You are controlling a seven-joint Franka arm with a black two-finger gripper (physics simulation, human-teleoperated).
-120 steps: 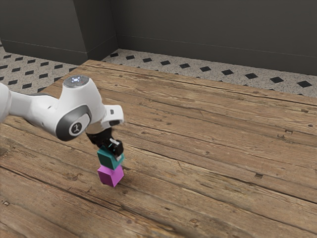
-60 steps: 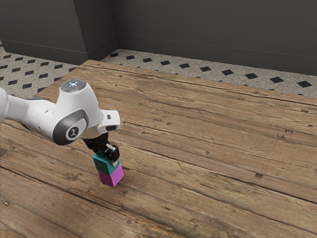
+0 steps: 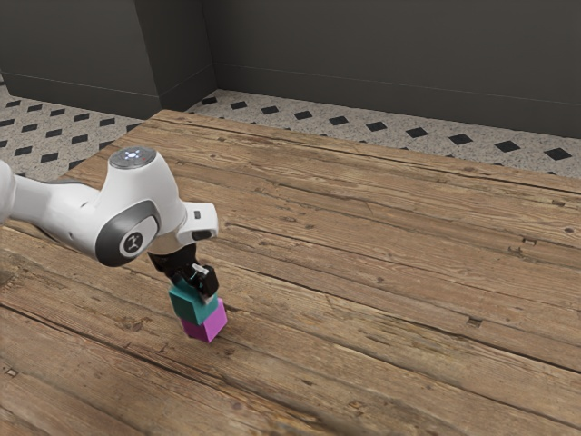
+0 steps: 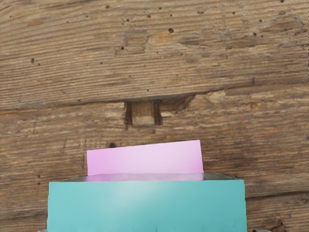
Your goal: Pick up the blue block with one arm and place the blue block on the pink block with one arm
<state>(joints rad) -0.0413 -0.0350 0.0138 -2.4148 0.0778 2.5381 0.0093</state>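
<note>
While the blue block (image 3: 192, 305) sat in the lower left of the exterior frame, it lay directly under the gripper (image 3: 194, 285), whose black fingers (image 3: 203, 278) were closed on its upper part from two sides. Its underside rested on the pink block (image 3: 209, 325), with the pink one sticking out a little toward the lower right of the frame, so the two were not squarely aligned. In the wrist frame the blue block (image 4: 145, 205) spread across the lower edge, just beneath the hand, and a strip of the pink block (image 4: 145, 158) showed beyond its far edge, slightly skewed to it.

Compared with a second before, the hand had come lower and a little toward the frame's left, bringing the blue block with it; less of the pink block's top showed than then. Against the frame half a second before, the change was slight, only a small further drop. The pink block had kept its place on the table (image 3: 381, 236).

By count there was one blue block, one pink block, one white arm (image 3: 82, 218) and one gripper. Beyond the stack, a small square notch (image 4: 143, 113) marked the wooden planks in the wrist frame.
</note>
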